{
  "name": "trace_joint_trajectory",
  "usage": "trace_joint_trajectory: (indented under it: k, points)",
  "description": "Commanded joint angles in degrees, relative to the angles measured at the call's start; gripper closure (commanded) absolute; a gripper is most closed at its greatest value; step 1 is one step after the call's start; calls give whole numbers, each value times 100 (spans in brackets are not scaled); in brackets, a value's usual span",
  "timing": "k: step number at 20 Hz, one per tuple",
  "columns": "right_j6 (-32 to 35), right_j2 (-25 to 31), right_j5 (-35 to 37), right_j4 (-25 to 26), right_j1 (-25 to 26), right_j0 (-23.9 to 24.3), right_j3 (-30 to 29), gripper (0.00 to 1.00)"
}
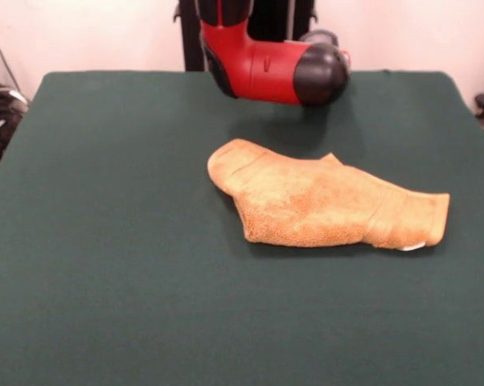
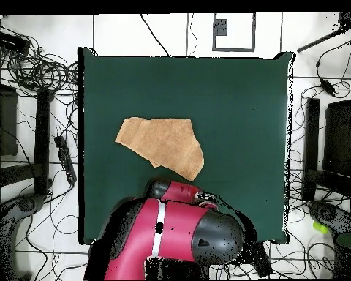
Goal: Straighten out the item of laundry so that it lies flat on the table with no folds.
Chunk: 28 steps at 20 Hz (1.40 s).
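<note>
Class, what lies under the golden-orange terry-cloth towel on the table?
The golden-orange terry-cloth towel rests on the dark green felt-like table, which shows all around it. The towel looks folded over itself, so lower layers and the cloth directly beneath stay covered; nothing else shows there.

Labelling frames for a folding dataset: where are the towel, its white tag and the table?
towel (image 1: 314,205), front view, middle of the cloth.
white tag (image 1: 413,247), front view, towel's lower right corner.
table (image 1: 113,265), front view, bare green surface.

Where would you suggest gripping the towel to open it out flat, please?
Probably the banded end with the white tag: the towel lies folded over, and that end's edge is exposed on the table. Come from straight above, pinch the top layer near the corner, and draw it away from the bulkier rounded end.
</note>
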State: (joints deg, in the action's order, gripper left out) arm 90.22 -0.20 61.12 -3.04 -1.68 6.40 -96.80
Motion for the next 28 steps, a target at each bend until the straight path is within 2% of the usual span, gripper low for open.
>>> trace_joint_trajectory:
  k: [1, 18, 25, 28]
  points:
    - [1040, 94, -1148, -201, -467, 188, -707, 0]
    - [1077, 128, -1112, -180, -621, 207, -890, 0]
    - [1061, 106, -773, -189, -692, 264, -924, 0]
    - [1121, 81, -357, -208, -746, 255, -899, 0]
